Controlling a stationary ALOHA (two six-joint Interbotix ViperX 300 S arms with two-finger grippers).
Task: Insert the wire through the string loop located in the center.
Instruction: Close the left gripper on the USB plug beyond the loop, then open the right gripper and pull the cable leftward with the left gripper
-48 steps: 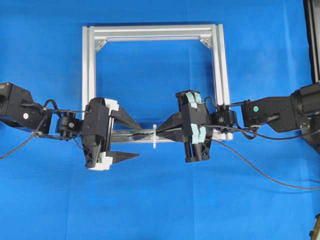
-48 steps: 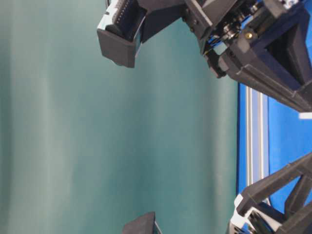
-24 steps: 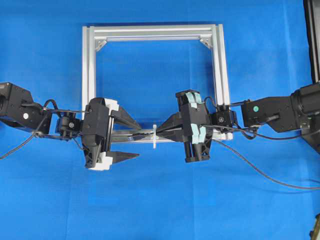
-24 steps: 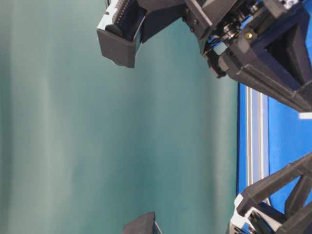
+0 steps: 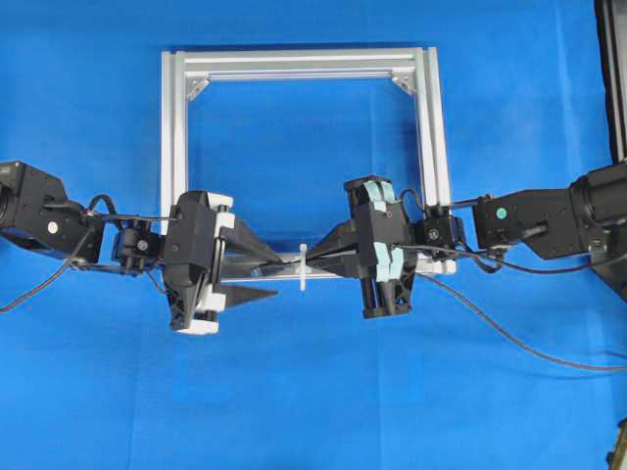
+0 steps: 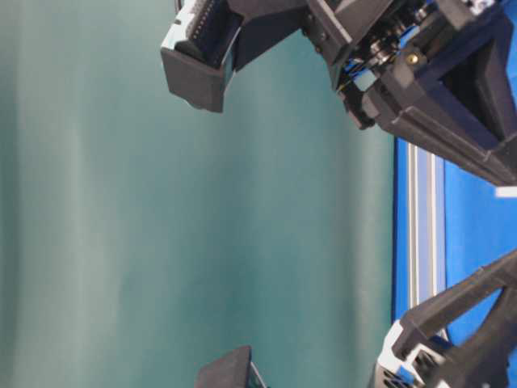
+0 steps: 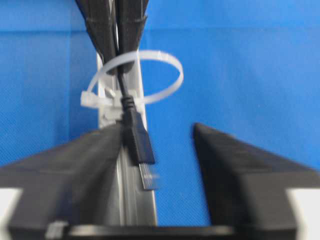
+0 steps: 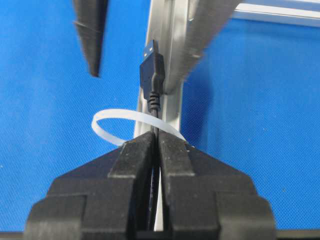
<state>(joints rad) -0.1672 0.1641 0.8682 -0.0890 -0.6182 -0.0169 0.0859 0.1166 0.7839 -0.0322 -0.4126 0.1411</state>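
Right tool (image 8: 156, 145) clamps the wire (image 8: 152, 65); left tool (image 7: 155, 145) apart over blue surface (image 5: 313, 392).

Both my arms reach inward, wrists level. Right gripper (image 8: 157, 145) pinched tight. Left gripper (image 7: 156, 145) jaws apart, one finger (image 7: 92, 150) each side of gap.

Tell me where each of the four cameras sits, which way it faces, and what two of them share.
Overhead: above, facing down on the silver frame, both arms in view, left gripper and right gripper meeting at the string loop.
Table-level: low, image turned sideways; black gripper parts, blue mat, frame rail.
Left wrist: looks along its own parted fingers at the wire plug.
Right wrist: looks along its own shut fingers pinching the wire.
Both wrist views share plug and loop, from opposite sides.
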